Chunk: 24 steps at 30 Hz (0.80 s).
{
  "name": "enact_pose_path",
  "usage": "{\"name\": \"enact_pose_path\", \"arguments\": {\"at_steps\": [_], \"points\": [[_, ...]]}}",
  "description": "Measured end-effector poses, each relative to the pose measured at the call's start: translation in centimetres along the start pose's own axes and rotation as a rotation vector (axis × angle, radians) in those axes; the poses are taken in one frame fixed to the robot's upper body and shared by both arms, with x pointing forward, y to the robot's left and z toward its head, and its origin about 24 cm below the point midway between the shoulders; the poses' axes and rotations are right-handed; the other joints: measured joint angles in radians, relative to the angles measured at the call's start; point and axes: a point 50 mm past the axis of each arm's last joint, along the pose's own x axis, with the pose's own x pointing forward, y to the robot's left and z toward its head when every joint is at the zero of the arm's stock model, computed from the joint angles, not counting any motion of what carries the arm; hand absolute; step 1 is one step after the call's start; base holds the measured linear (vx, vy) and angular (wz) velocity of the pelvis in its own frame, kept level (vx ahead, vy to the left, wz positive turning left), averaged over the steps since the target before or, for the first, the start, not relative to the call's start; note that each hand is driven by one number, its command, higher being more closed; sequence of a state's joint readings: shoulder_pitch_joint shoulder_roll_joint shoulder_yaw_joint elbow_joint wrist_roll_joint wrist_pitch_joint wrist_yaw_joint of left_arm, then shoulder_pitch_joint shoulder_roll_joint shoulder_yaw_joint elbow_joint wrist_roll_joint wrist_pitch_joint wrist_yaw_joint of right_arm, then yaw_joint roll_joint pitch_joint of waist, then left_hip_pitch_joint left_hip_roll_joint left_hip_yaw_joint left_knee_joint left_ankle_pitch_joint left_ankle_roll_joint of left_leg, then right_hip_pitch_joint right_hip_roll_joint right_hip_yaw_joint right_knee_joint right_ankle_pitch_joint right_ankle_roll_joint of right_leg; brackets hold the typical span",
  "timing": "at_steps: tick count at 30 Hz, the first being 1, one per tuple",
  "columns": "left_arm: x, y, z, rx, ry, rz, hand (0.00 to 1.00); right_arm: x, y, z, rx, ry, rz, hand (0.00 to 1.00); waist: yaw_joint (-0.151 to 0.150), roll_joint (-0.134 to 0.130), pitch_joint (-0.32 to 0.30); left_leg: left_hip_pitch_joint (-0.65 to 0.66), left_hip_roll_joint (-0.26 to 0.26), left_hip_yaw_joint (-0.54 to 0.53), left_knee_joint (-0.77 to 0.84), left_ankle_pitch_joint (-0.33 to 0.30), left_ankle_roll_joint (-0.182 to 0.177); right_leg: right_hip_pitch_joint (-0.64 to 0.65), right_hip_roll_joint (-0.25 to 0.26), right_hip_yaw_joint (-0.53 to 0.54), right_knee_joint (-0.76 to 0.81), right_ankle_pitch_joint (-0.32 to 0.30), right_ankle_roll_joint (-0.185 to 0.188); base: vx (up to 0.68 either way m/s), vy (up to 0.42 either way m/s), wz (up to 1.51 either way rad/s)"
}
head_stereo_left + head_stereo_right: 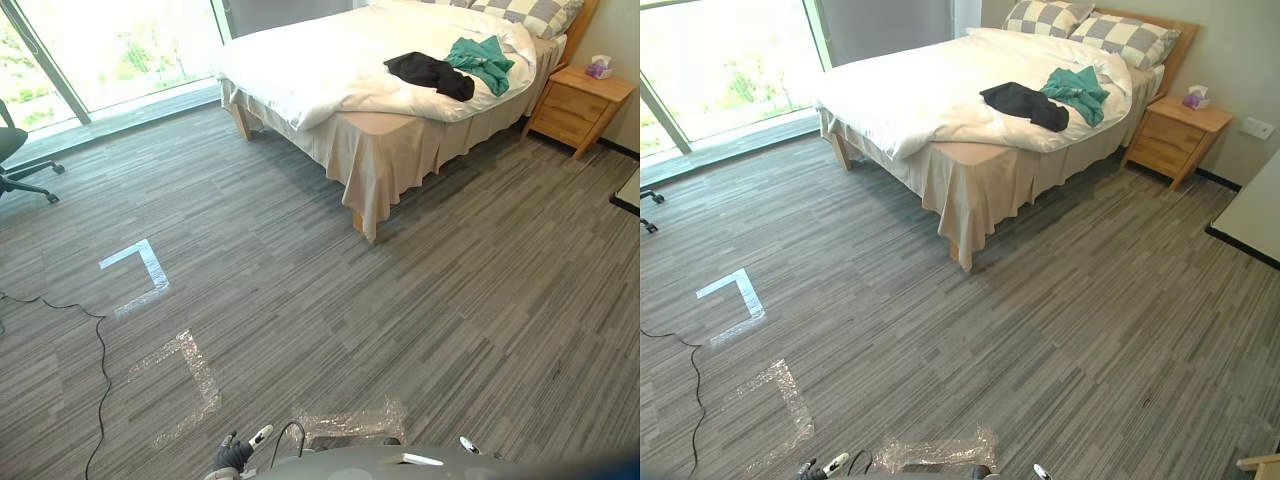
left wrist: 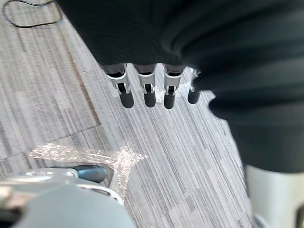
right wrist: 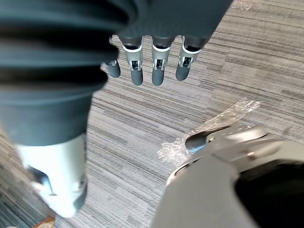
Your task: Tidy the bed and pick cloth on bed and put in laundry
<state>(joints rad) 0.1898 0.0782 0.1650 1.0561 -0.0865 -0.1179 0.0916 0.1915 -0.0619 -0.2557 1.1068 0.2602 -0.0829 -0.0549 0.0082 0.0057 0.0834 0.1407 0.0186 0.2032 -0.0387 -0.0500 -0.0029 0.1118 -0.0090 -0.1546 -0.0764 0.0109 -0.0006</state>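
Observation:
A black cloth (image 1: 430, 73) lies crumpled on the white duvet of the bed (image 1: 330, 60), far ahead to the right. A teal cloth (image 1: 483, 60) lies bunched beside it, touching it, nearer the checked pillows (image 1: 1080, 25). The duvet is rumpled and hangs over the near corner. My left hand (image 2: 150, 92) hangs over the grey carpet with straight fingers, holding nothing. My right hand (image 3: 157, 71) also hangs over the carpet, fingers straight and empty. Both hands are far from the bed.
A wooden nightstand (image 1: 580, 105) with a tissue box (image 1: 599, 67) stands right of the bed. An office chair (image 1: 15, 160) sits at the far left by the window. Tape marks (image 1: 140, 270) lie on the carpet. A pale wall section (image 1: 1255, 215) shows at the right.

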Motion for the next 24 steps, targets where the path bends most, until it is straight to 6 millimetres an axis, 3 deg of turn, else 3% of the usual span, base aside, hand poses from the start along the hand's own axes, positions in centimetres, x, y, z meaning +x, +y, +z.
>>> {"name": "enact_pose_path", "arguments": {"at_steps": [7, 10, 15, 24], "points": [[0.4, -0.5, 1.1, 0.046, -0.02, -0.015, 0.0, 0.3, 1.0, 1.4, 0.002, -0.034, 0.022, 0.0, 0.0, 0.002, 0.02, 0.032, 0.0, 0.008, -0.027, -0.009, -0.014, 0.03, 0.003, -0.009, -0.017, -0.007, 0.024, 0.07, -0.005, -0.01], [0.5, -0.5, 1.3, 0.045, -0.024, -0.016, 0.0, 0.4, 1.2, 1.8, 0.001, -0.043, 0.028, 0.0, 0.0, 0.002, 0.032, 0.047, 0.003, 0.011, -0.028, -0.014, -0.023, 0.037, 0.005, -0.006, -0.017, -0.008, 0.054, -0.01, -0.001, -0.04], [0.5, -0.5, 1.3, 0.056, -0.018, -0.016, 0.0, 0.6, 1.9, 2.6, -0.008, -0.063, 0.046, 0.0, 0.001, -0.001, 0.035, 0.054, 0.003, 0.039, -0.028, -0.024, -0.037, 0.033, 0.005, 0.007, -0.018, -0.006, 0.055, -0.03, -0.019, -0.14], [0.8, -0.8, 2.2, 0.124, -0.029, -0.029, 0.0, 0.6, 2.1, 3.0, -0.033, -0.075, 0.05, 0.0, 0.001, -0.002, 0.043, 0.024, 0.005, 0.063, -0.027, -0.024, -0.023, -0.005, 0.008, 0.032, -0.025, 0.003, 0.037, -0.05, -0.038, -0.09]]}}
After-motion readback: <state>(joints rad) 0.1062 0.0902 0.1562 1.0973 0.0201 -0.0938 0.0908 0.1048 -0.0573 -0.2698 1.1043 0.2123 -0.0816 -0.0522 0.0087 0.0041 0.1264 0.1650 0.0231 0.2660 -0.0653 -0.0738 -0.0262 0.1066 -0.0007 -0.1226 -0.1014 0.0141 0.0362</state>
